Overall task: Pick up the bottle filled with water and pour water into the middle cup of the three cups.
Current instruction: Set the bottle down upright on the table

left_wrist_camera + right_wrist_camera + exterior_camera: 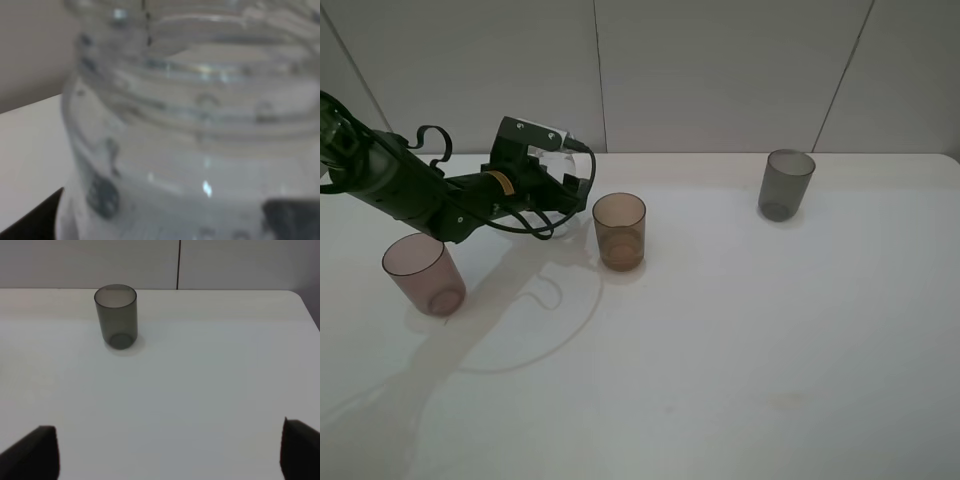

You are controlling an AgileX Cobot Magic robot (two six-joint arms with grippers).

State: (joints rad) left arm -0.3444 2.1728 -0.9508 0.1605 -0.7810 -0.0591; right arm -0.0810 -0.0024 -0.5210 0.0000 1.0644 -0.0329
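Observation:
The clear bottle (570, 212) stands just left of the amber-brown middle cup (619, 231), mostly hidden behind my left gripper (556, 192). In the left wrist view the bottle (200, 125) fills the frame, with water showing inside and its threaded neck very close. A dark fingertip shows on either side of it, and the jaws look closed against its body. The pinkish cup (424, 273) stands at the front left and the grey cup (786, 184) at the back right. My right gripper (170, 452) is open and empty, well short of the grey cup (116, 316).
The white table (740, 350) has its back edge against a pale panelled wall. The left arm and its cable (535, 225) stretch over the table between the pinkish cup and the bottle. The right arm is out of the exterior view.

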